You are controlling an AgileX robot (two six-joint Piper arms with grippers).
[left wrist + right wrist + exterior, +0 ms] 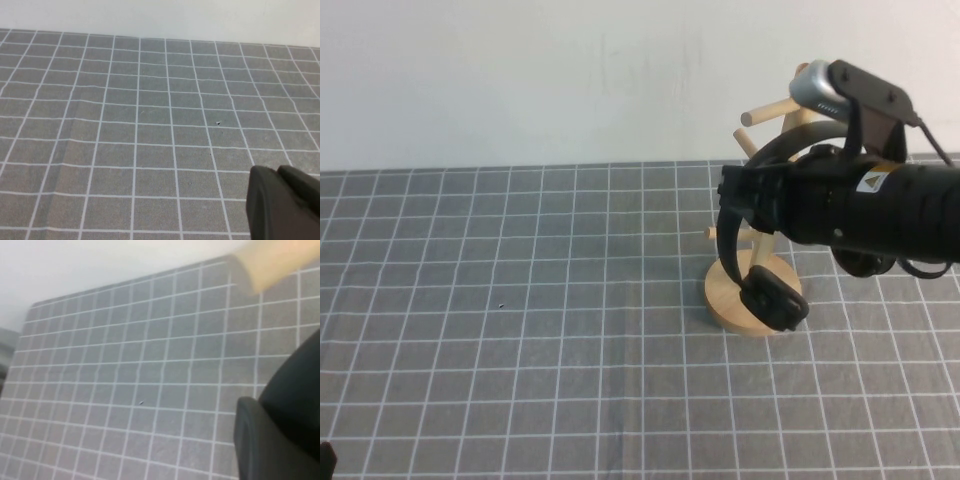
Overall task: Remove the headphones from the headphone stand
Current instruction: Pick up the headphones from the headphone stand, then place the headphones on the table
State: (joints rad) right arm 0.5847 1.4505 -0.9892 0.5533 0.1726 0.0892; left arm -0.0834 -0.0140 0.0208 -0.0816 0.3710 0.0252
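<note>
While the headphones (750, 245) hang clear of the wooden stand (752, 298) at the table's (520, 330) far right, right claw (732, 200) clamped on the headband, left claw (280, 205) low over bare grid cloth, fingers impossible to judge.

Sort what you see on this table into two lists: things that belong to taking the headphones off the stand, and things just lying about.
Belongs to the job:
- all-black over-ear headphones
- light wooden tree-shaped headphone stand
- right gripper, at the headband beside the stand

Just there:
- grey grid-patterned table mat
- left gripper, low over bare mat
</note>
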